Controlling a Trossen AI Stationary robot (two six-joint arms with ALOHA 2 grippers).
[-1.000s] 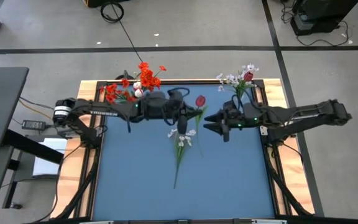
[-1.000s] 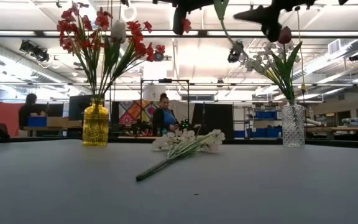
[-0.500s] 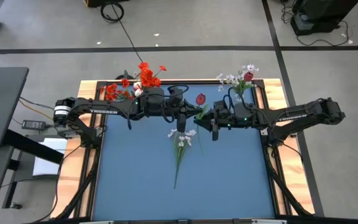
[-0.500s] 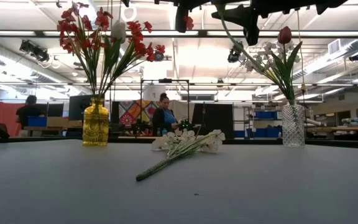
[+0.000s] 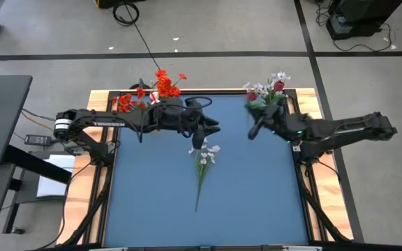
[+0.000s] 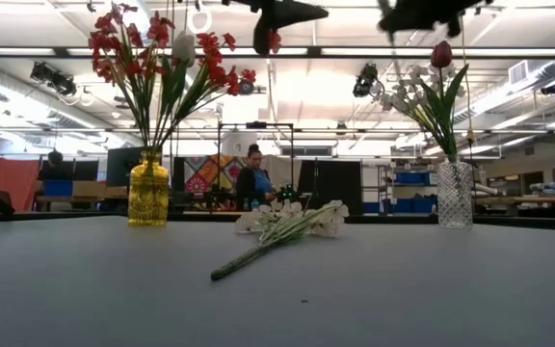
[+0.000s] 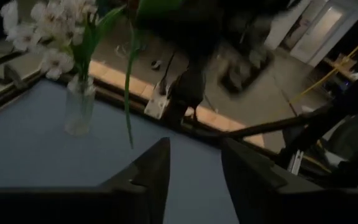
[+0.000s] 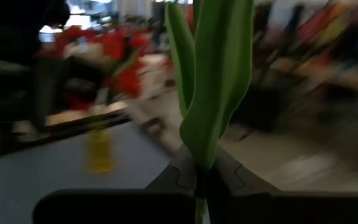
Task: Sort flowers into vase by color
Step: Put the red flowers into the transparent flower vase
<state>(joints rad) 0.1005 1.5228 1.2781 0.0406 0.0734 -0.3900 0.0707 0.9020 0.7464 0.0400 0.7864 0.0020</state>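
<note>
The right gripper (image 8: 199,180) has carried off the waxy-leaved tulip (image 8: 209,81)

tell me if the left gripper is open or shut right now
Open. In the left wrist view the left gripper shows a clear gap between its two dark fingers with nothing in it; blue table lies beyond.

People (image 6: 254,183) beyond blue table (image 5: 257,202)

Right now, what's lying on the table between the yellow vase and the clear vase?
A bunch of white flowers on green stems lies between the yellow vase and the clear vase, seen in the low view; otherwise bare tabletop.
</note>
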